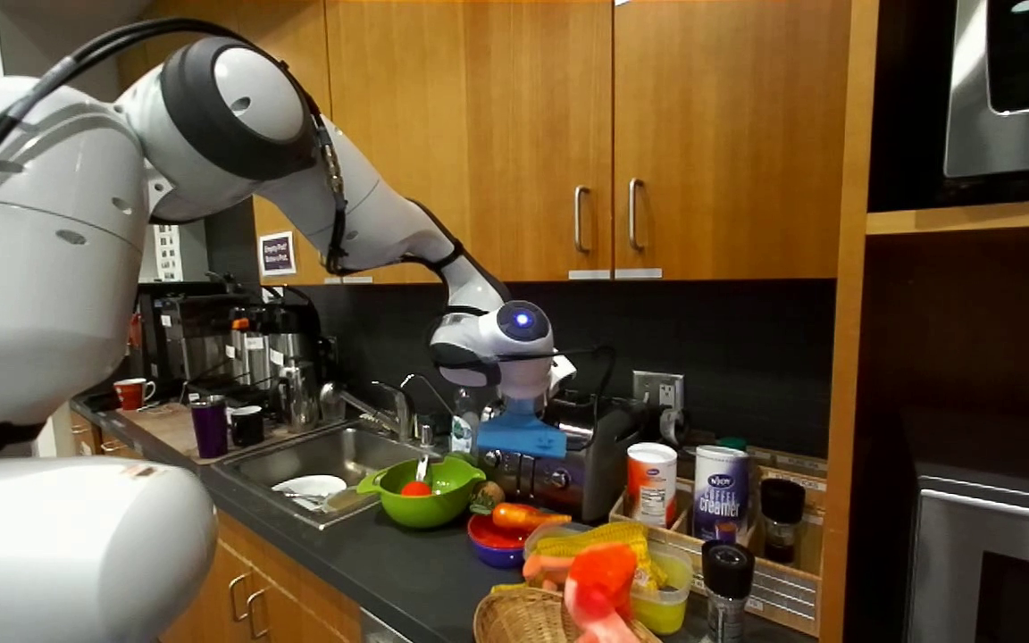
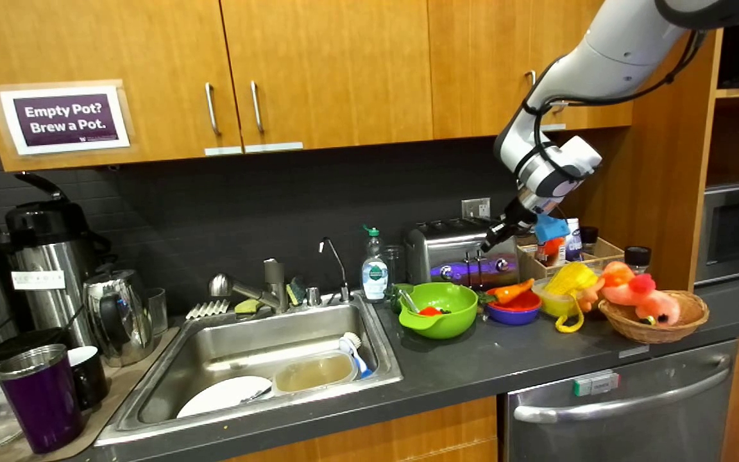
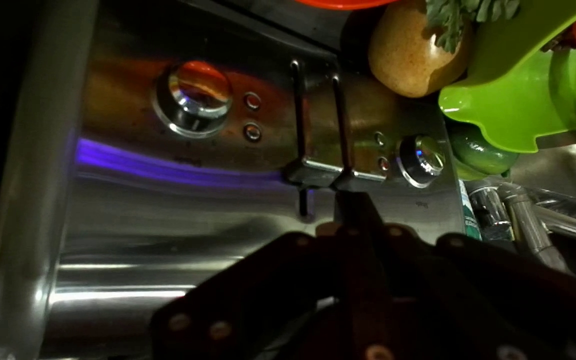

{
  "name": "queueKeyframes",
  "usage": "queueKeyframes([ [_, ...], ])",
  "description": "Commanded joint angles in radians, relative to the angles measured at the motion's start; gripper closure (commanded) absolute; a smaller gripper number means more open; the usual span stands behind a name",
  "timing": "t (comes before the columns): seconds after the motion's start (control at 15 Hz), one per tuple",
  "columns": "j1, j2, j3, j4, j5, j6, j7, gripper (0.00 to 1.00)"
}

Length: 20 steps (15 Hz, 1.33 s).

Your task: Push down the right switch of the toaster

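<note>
The shiny silver toaster (image 2: 437, 247) stands against the back wall; it also shows in an exterior view (image 1: 599, 473) and fills the wrist view (image 3: 143, 210), which is upside down. Its right switch (image 3: 315, 172) and left switch (image 3: 365, 176) sit side by side, at about the same height, at the upper ends of their slots. My gripper (image 2: 486, 246) is shut and empty, pointing down at the toaster's front. In the wrist view its fingertips (image 3: 353, 197) are close to both switches, on their upper side; I cannot tell whether they touch. The fingers are hidden in an exterior view behind a blue part (image 1: 522, 435).
A green bowl (image 2: 440, 324), a red and blue bowl (image 2: 514, 314) with a toy carrot, and a round brown fruit (image 3: 408, 55) stand before the toaster. A wooden tray (image 1: 773, 572) of canisters is beside it. A wicker basket (image 2: 684, 314) and the sink (image 2: 385, 359) lie further off.
</note>
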Motion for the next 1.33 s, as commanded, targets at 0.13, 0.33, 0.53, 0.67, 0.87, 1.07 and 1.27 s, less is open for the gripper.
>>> queueKeyframes([
  [0.13,-0.012,0.045,0.008,0.051,0.034,-0.024,-0.023,1.00],
  [0.33,-0.013,0.058,0.007,0.069,0.032,-0.026,-0.022,1.00],
  [0.53,-0.018,0.072,0.006,0.082,0.030,-0.028,-0.016,1.00],
  [0.67,-0.024,0.080,0.006,0.088,0.033,-0.031,-0.015,1.00],
  [0.87,-0.065,0.087,0.045,0.098,0.022,-0.023,-0.013,1.00],
  [1.07,-0.107,0.098,0.081,0.110,0.021,-0.028,-0.011,1.00],
  [1.27,-0.109,0.108,0.081,0.113,0.012,-0.032,0.001,1.00],
])
